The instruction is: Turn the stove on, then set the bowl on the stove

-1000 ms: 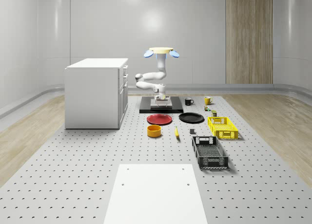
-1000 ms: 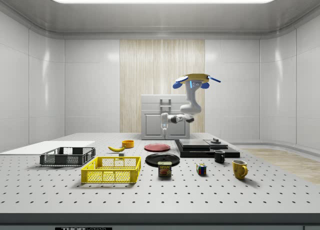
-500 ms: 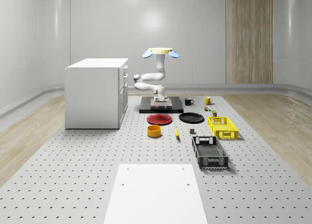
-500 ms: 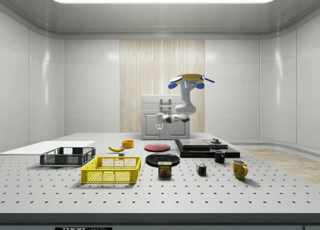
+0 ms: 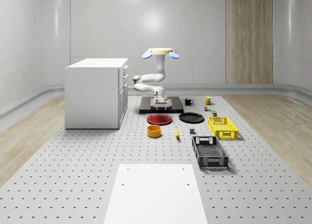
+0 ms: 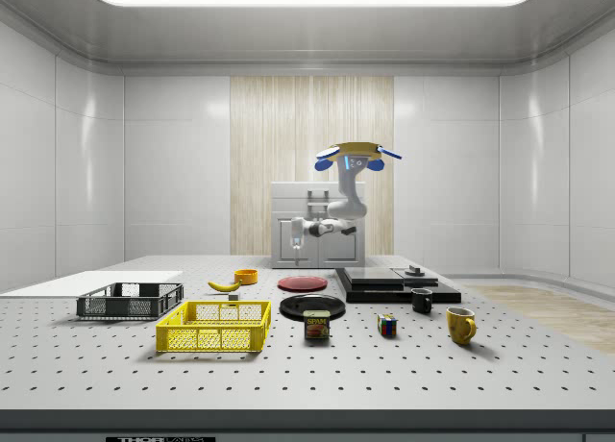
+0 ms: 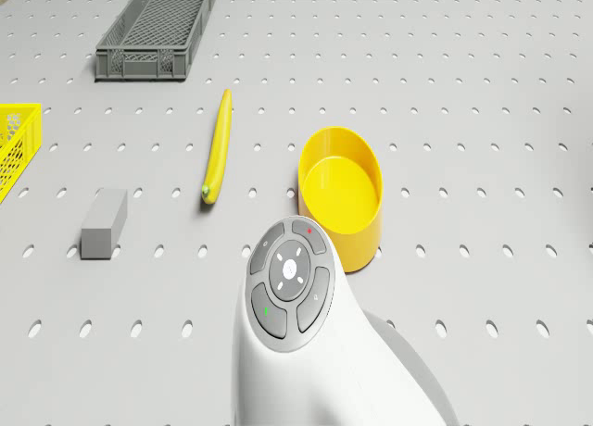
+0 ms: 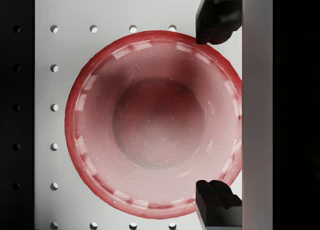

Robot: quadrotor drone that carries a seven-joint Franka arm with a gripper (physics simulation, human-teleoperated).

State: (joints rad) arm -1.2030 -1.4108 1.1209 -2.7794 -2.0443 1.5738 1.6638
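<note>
Drone [image 5: 160,52] hovering above red plate [image 8: 152,124]; end effector [image 8: 216,112] spread open, empty. Bowl [image 7: 341,194] sighted just beyond, toward surface's near edge.

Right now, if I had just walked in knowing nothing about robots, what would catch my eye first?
Probably the drone, hovering above the table with a white arm hanging beneath it, past the red plate and near the black stove. Its gripper, fingers open, looks straight down onto that red plate in the wrist view. Next, the bright yellow things: a bowl beside a banana, and a yellow crate.
</note>
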